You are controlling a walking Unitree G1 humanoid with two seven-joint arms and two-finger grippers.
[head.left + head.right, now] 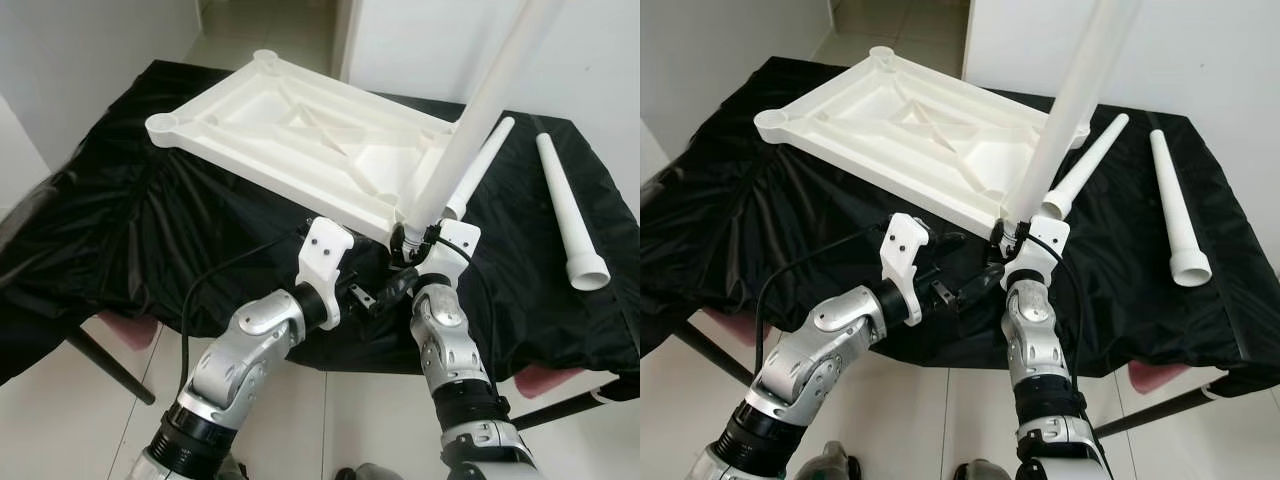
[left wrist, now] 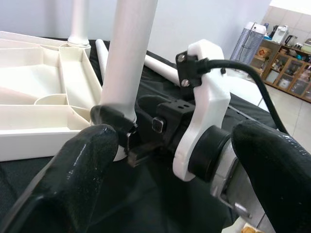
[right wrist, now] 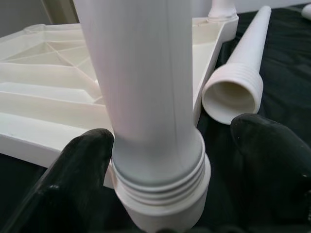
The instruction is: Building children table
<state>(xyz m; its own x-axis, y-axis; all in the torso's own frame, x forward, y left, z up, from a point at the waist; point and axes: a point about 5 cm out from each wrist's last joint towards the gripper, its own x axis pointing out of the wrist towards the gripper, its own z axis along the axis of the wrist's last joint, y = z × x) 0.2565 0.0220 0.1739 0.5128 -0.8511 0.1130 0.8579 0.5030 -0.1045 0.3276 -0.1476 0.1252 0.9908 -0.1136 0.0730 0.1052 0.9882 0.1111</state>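
The white tabletop (image 1: 290, 120) lies upside down on a table covered in black cloth (image 1: 120, 220). One white leg (image 1: 470, 120) stands upright in the tabletop's near right corner socket, with its threaded base (image 3: 160, 194) showing at the socket. My right gripper (image 3: 165, 174) is open around that base: one finger (image 3: 73, 184) touches it and the other (image 3: 272, 165) stands clear. My left gripper (image 2: 180, 145) is open just left of it, above the table in front of the tabletop's near edge, facing the right wrist. The base of what looks like another leg (image 3: 221, 7) stands at the far corner.
Two loose white legs (image 1: 480, 165) (image 1: 568, 210) lie on the cloth to the right of the tabletop. Pink seats (image 1: 120, 325) (image 1: 550, 380) sit under the table's front edge. White walls close in at the left and back.
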